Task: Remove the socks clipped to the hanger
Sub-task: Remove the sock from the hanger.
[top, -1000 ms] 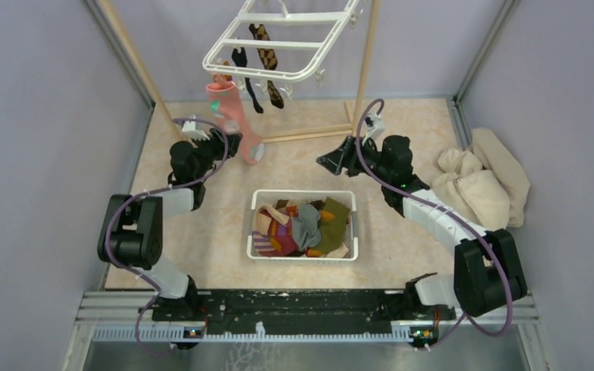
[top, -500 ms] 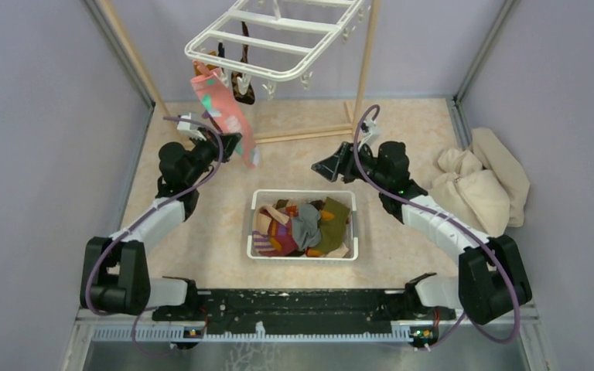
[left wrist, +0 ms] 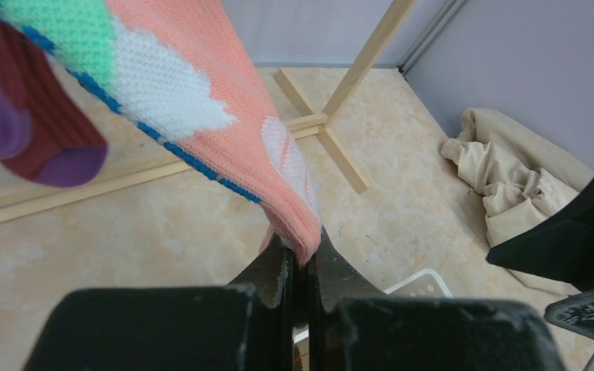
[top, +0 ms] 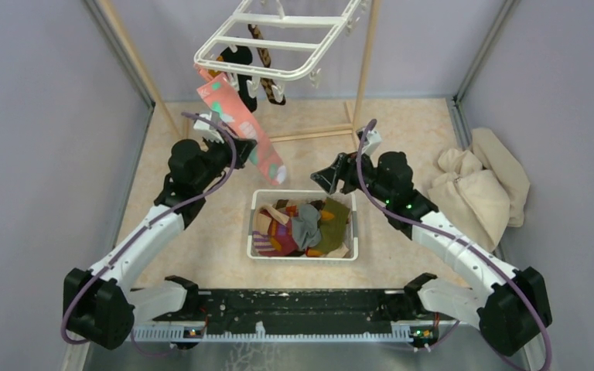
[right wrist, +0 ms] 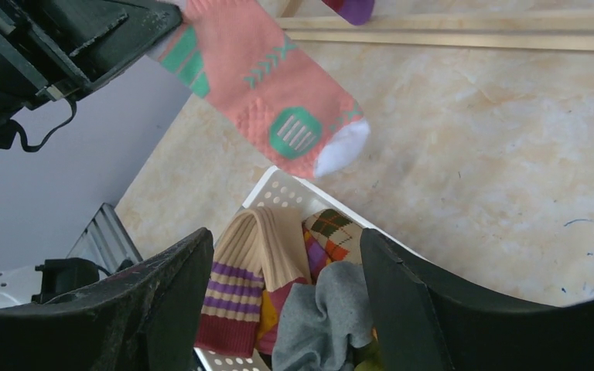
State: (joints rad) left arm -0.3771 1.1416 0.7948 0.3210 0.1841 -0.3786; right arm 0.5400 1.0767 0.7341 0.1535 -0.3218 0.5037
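Note:
The white hanger (top: 278, 37) hangs tilted at the back from the wooden rack. A pink sock with mint patches (top: 236, 116) stretches taut from the hanger's front-left corner down towards the basket. My left gripper (top: 245, 147) is shut on the sock's edge (left wrist: 298, 232), and the toe (right wrist: 340, 147) dangles past the jaws. A black sock (top: 228, 56) and a brown argyle sock (top: 267, 56) hang from the hanger. A maroon and purple sock (left wrist: 35, 135) dangles behind. My right gripper (top: 326, 179) stands open and empty over the basket's far rim (right wrist: 286, 286).
A white slotted basket (top: 353, 232) holds several loose socks, among them a grey one (right wrist: 336, 309) and a striped one (right wrist: 228, 301). A beige cloth heap (top: 479, 185) lies at the right. The wooden rack's base bars (left wrist: 332, 127) cross the floor behind.
My left gripper shut on the pink sock and pulled it right and towards the basket, stretching it taut. The hanger swung. My right arm drew slightly nearer the basket.

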